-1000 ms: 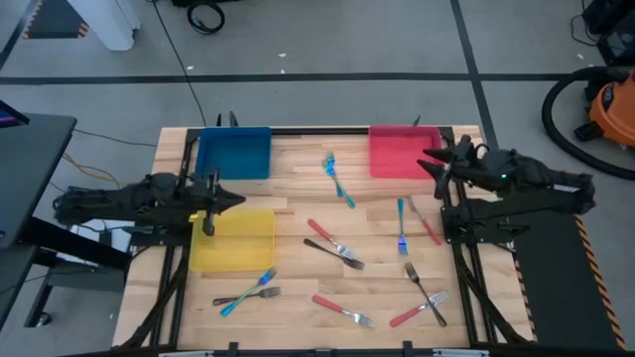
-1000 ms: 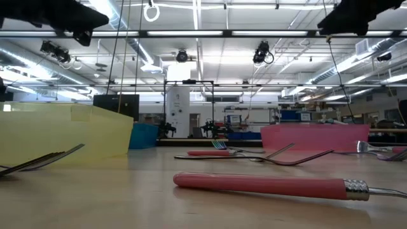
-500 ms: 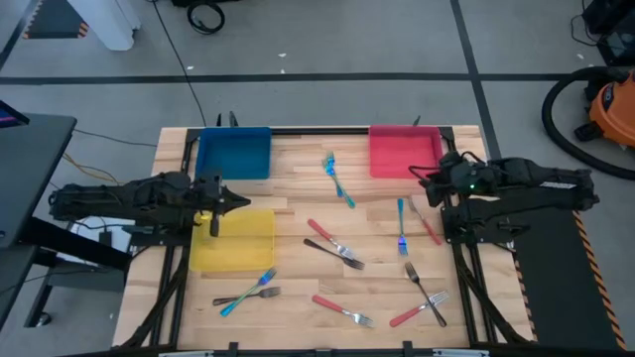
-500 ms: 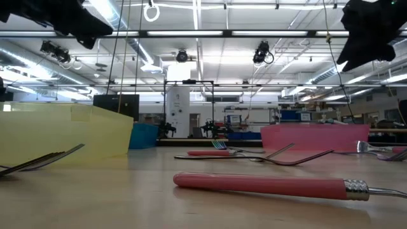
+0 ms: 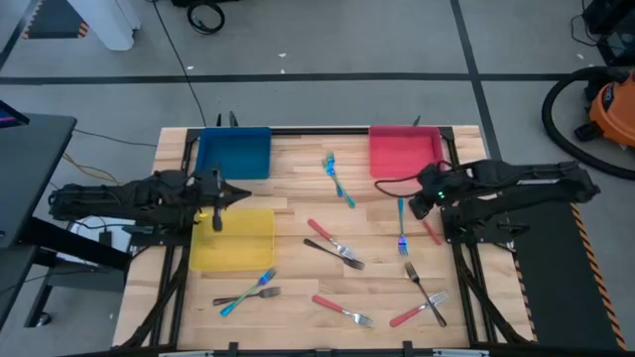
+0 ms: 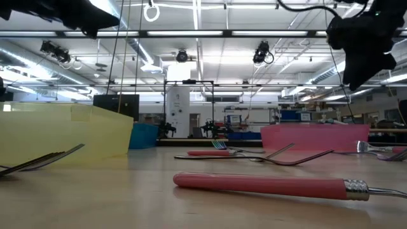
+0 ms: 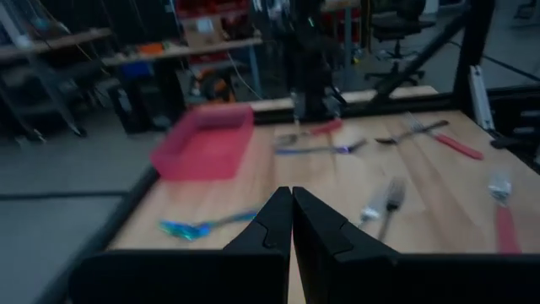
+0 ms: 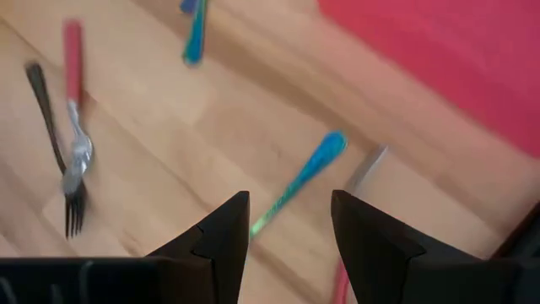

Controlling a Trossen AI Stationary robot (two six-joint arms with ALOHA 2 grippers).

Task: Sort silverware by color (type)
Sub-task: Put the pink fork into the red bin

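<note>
Your right gripper [image 8: 287, 224] hangs released over a slim, glossy blue-handled fork [image 8: 302, 181] on the plank table [image 5: 298, 169], probably just beside the flat red tray [image 5: 402, 152]. Your left gripper [image 7: 292, 221], clenched empty, sits at the yellow tray [image 5: 243, 243].

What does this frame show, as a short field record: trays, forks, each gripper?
trays: blue plastic tray and red plastic tray at the far edge, yellow plastic tray nearer on the left; none holds a fork
forks: about ten, all loose on the wooden table
right gripper: open, empty, above the blue-handled fork
left gripper: shut, empty, at the yellow tray's far edge
</note>
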